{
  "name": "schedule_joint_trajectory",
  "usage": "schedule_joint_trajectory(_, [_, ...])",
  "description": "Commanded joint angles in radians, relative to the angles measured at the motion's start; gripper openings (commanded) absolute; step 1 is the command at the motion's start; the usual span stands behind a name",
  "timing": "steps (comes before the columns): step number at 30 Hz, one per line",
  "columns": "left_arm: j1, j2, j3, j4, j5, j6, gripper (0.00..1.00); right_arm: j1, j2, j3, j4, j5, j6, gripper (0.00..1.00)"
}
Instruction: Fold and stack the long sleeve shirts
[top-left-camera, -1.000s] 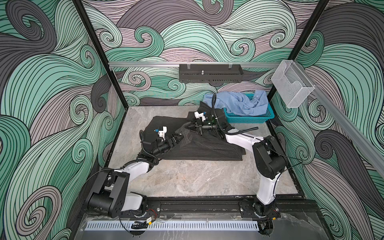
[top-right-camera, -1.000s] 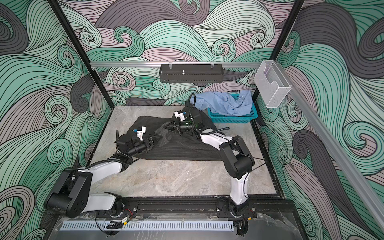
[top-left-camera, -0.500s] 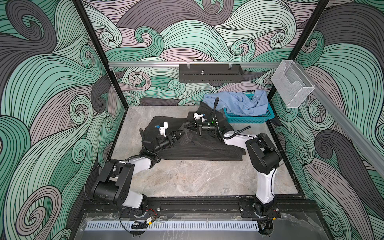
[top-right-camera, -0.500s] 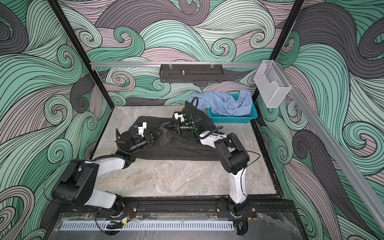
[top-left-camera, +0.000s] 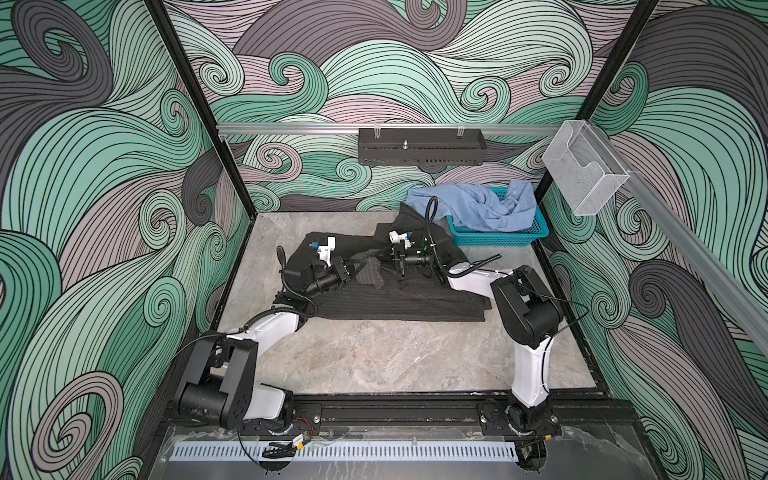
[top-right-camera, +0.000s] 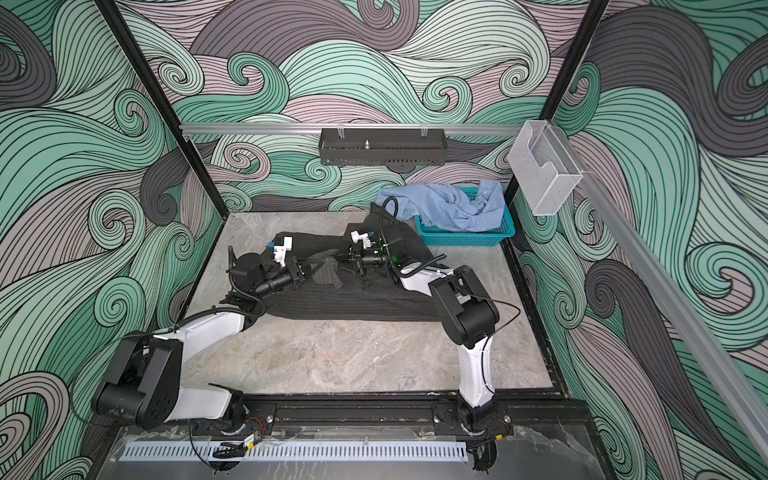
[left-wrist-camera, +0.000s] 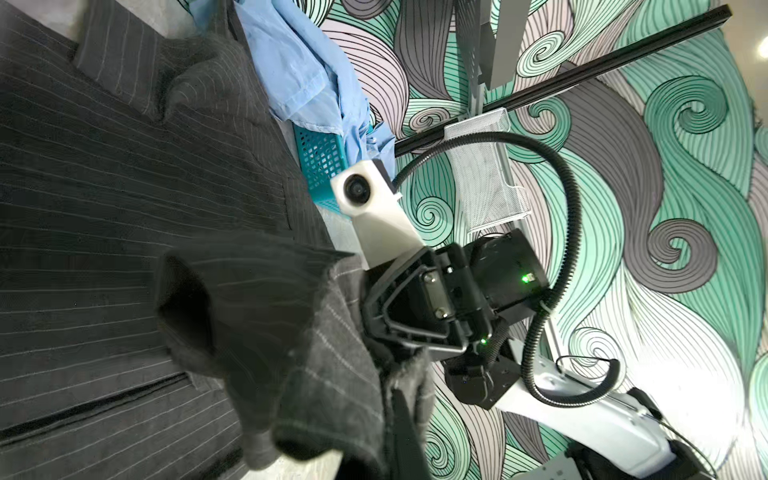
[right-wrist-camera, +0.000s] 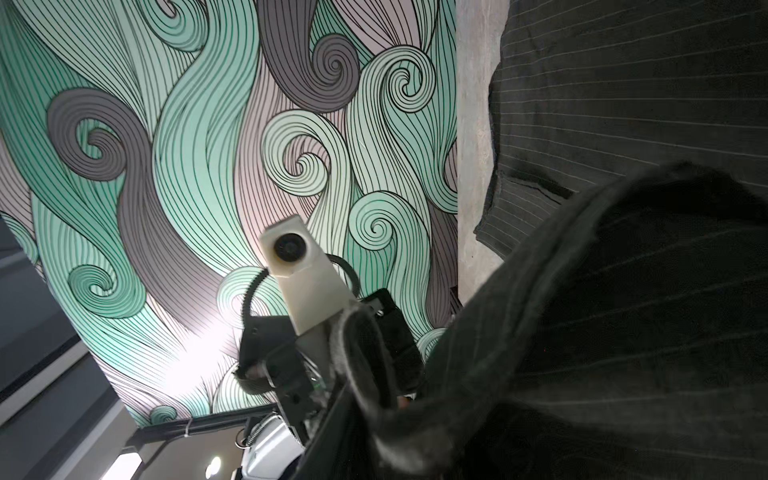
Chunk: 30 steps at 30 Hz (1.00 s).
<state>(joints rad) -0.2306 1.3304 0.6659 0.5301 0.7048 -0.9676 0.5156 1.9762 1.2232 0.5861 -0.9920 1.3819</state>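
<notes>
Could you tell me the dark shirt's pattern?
Thin pale pinstripes on the charcoal cloth shirt; clearest in left wrist view.

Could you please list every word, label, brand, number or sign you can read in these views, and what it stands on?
None: no text is legible in any view.
The dark charcoal pinstriped cloth shirt, the plain light blue cloth shirt, the teal perforated plastic basket, the black metal tray on the rail and the white wire-mesh wall holder show no print.

I saw the dark pinstriped shirt (right-wrist-camera: 623, 104) spread over the grey tabletop (right-wrist-camera: 473, 124). One fold was bunched close to my lens, its edge running into the left gripper (right-wrist-camera: 345, 374) beside its white camera (right-wrist-camera: 291, 253).
</notes>
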Motion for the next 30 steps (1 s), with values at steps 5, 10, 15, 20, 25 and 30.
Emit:
schedule_joint_trajectory(5, [0.024, -0.148, 0.279, -0.909, -0.324, 0.530, 0.00, -0.046, -0.234, 0.064, -0.822, 0.244, -0.669, 0.64])
schedule_joint_trajectory(10, [0.049, -0.210, 0.304, -0.989, -0.415, 0.622, 0.00, -0.077, -0.300, 0.088, -1.186, 0.554, -0.931, 0.64])
schedule_joint_trajectory(15, [0.054, -0.155, 0.387, -0.912, -0.381, 0.618, 0.00, -0.103, -0.334, -0.019, -1.292, 0.639, -0.989, 0.47])
schedule_joint_trajectory(20, [0.055, -0.008, 0.545, -0.851, -0.321, 0.616, 0.00, -0.167, -0.360, -0.150, -1.304, 0.660, -0.975, 0.19])
schedule_joint_trajectory(25, [0.056, 0.160, 0.736, -0.796, -0.233, 0.606, 0.00, -0.284, -0.295, -0.195, -1.290, 0.666, -0.960, 0.10])
schedule_joint_trajectory(30, [0.056, 0.260, 0.899, -0.755, -0.177, 0.599, 0.00, -0.370, -0.206, -0.191, -1.241, 0.673, -0.909, 0.05])
